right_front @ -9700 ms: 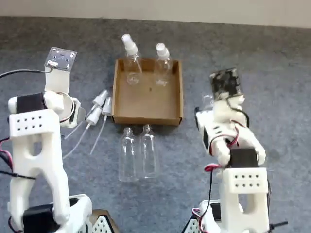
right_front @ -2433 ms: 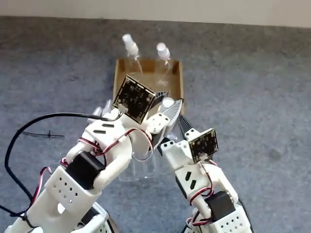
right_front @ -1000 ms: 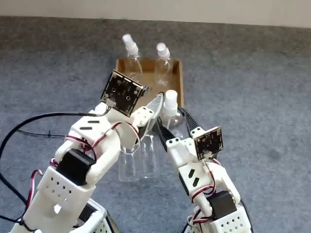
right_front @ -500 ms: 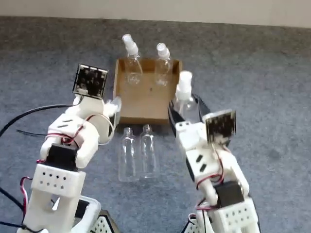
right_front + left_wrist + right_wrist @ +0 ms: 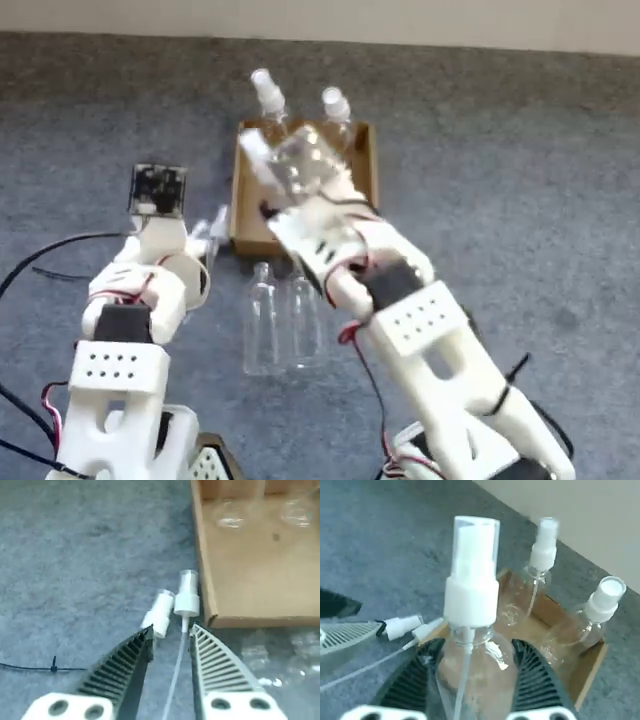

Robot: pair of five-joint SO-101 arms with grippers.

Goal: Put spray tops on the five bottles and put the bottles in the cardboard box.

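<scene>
Now, right pincer (image 5: 475, 647): clamped round the shoulders of the held bottle (image 5: 471, 675), which wears its top.
Its shift: half a second back it stood just right of the box (image 5: 237, 215). It has since swung in over the box, with the bottle tilted.
Left pincer (image 5: 171, 630): open, jaws astride the tube of one of two loose tops (image 5: 186, 597) just left of the box. It has drawn back from in front of the box, where both arms had met.
Meaning: a third bottle is capped and about to be boxed, I judge; two remain.
Capped pair (image 5: 270, 110): standing at the box's far wall.
Bare bottles (image 5: 262, 315): lying topless on the surface (image 5: 520, 150) just in front of the box.
Hidden: from above, the right arm covers much of the box, so I cannot tell whether the held bottle touches the box floor. Its base is cut off in the right wrist view. The arm also overlaps one bare bottle.
</scene>
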